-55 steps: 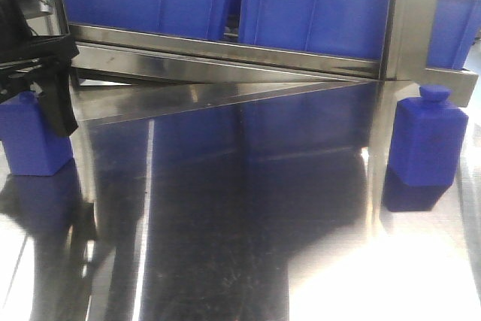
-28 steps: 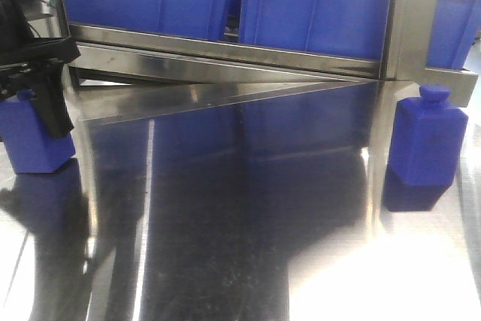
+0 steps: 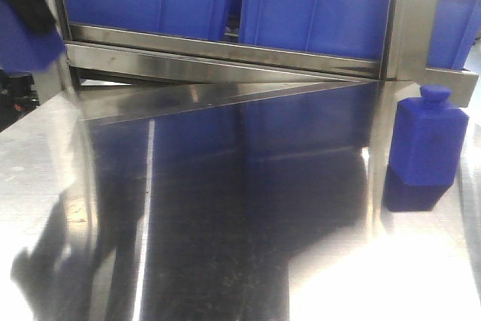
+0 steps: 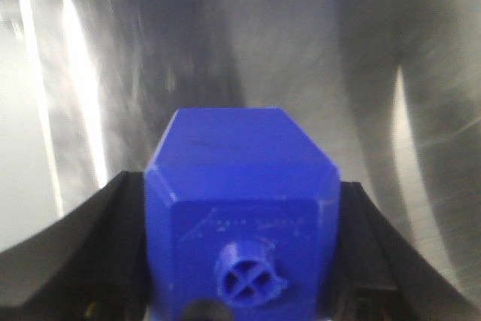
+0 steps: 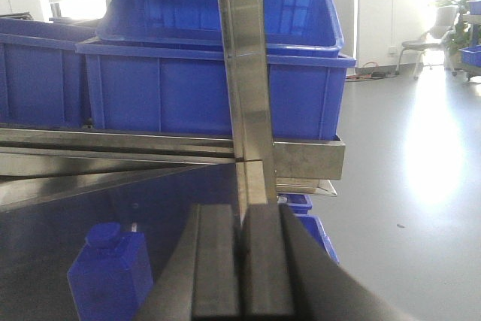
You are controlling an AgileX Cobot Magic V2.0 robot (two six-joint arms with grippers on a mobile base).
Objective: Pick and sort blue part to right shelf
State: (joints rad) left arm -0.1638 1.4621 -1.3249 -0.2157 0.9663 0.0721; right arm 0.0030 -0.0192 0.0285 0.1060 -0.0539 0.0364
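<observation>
Transport under way: the left gripper (image 4: 237, 182) holds the blue part (image 4: 240, 223) clear of the steel tabletop (image 3: 225, 246). In the wrist view its black fingers (image 4: 75, 253) press against both flat sides of the bottle-shaped piece, whose capped end faces the lens. From the front we see the same piece only as a blurred blue mass at the far left. It hangs above the tabletop's left edge, at about the height of the front bar (image 3: 225, 49) of the right shelf (image 3: 135, 65).

The right gripper (image 5: 242, 261) takes no part. Its two pads meet with only a seam between them and carry nothing, and it points at the steel upright (image 5: 244, 73) of the rack. A second blue part (image 3: 428, 140) stands upright near the tabletop's right edge, just beside that upright and untouched.

We judge the pick to be done and the carry to be the step in hand, with the placing not yet made. Large blue bins (image 3: 316, 13) sit close together on the shelf behind the front bar. The next move therefore calls for travel to the right at a height that clears the bar and the bin rims. The jaws should part only once the piece is over an open bin. We cannot tell from these views which bin has room. The plastic faces look smooth, so the clamp needs to stay firm through the swing.
</observation>
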